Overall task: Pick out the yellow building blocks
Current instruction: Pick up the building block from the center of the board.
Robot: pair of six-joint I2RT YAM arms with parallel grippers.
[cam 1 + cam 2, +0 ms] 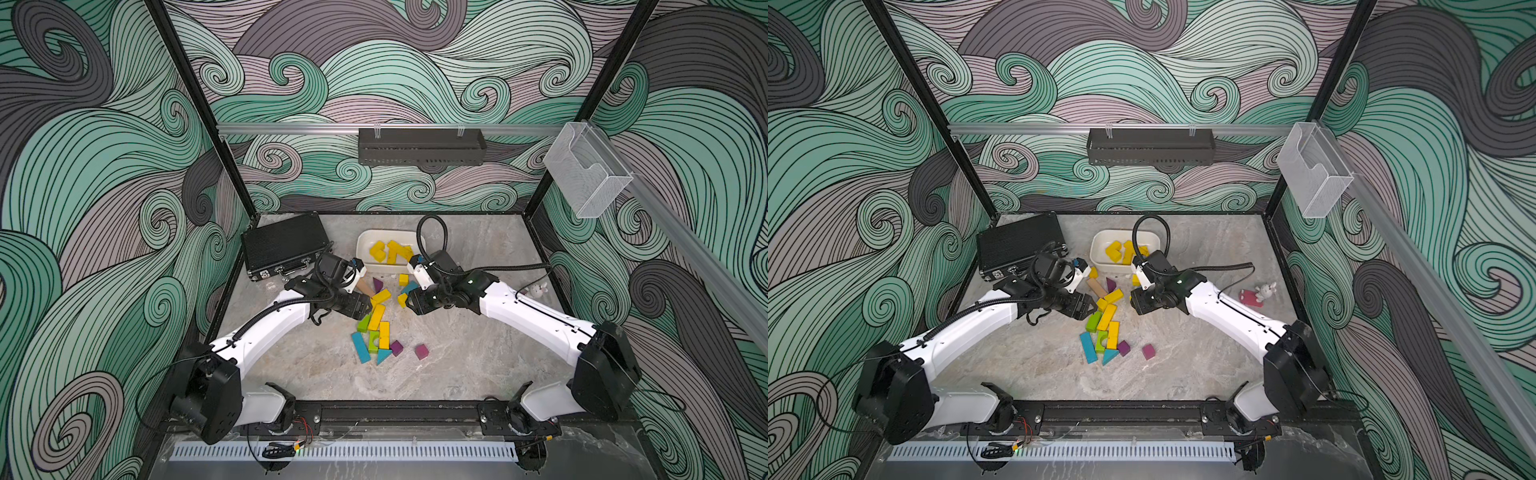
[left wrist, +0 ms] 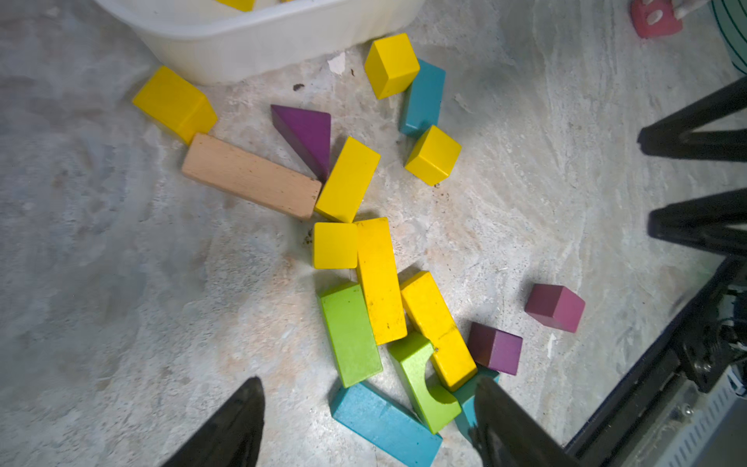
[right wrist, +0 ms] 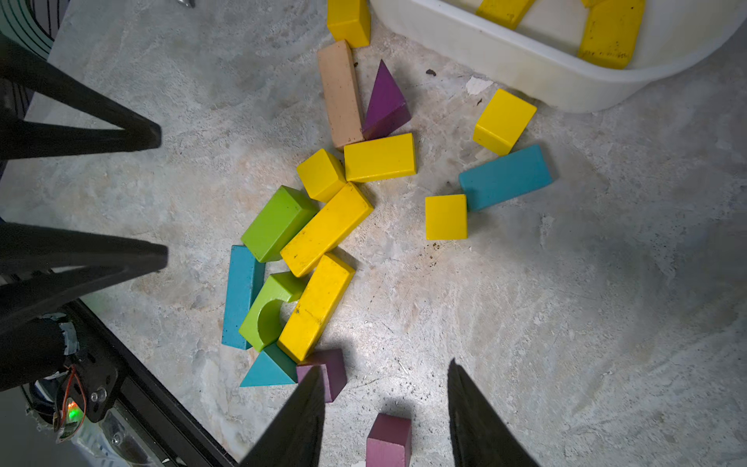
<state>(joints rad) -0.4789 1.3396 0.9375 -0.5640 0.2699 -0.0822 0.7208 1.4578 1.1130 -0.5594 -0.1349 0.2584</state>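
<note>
— Yellow building blocks (image 2: 380, 279) first: where do they lie against my grippers?
— Begin at your left gripper (image 2: 368, 382). Its jaws are wide apart with nothing between them, and it hangs just left of the loose blocks in both top views. Your right gripper (image 3: 386, 366) is parted and empty too, just right of them. A maroon cube (image 3: 388, 438) lies on the table (image 3: 525, 303) near it, untouched.
— And the yellow ones themselves?
— Seven lie loose at mid-frame in the top views, between your two grippers. Two long bars (image 1: 376, 318) touch each other, with a green block (image 2: 349, 335) against one. Next come a small cube (image 2: 334, 245) and a short bar (image 2: 347, 180) that touches the tan bar (image 2: 250, 176). Two cubes (image 2: 432, 155) sit at the ends of a blue bar (image 2: 422, 99), and one more block touches the tan bar's far end, beside the white tub (image 1: 360, 249). Higher in the frame, that tub holds several more.
</note>
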